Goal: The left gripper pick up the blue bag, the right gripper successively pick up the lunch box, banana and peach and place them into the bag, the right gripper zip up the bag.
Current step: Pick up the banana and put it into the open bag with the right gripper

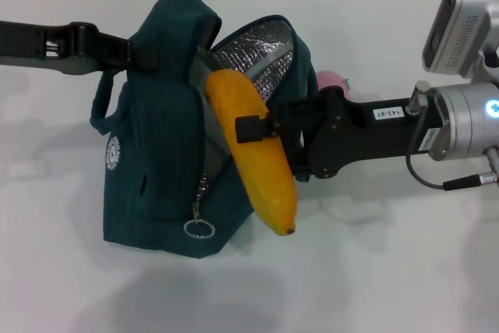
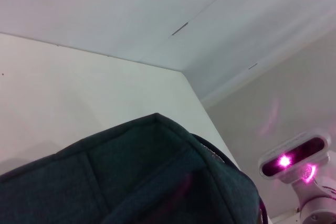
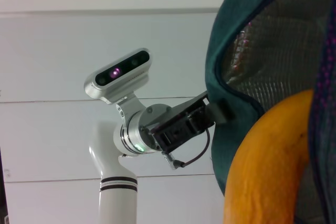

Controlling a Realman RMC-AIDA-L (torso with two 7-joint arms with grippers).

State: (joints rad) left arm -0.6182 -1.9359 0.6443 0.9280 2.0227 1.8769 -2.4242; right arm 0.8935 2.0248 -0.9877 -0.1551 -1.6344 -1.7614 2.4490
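White table [image 1: 390, 271]; right fingers [image 1: 251, 129] grip banana [image 1: 253, 157]; left fingers [image 1: 117, 51] clamp blue bag [image 1: 156, 154].

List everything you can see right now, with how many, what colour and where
bag: 1, dark teal, standing on the table, top open, silver lining showing
banana: 1, yellow, upper end at the bag's opening
peach: 1, pink, on the table behind the right arm, mostly hidden
table: 1, white
left tool: 1, black, gripping the bag's top
right tool: 1, black, clamped on the banana
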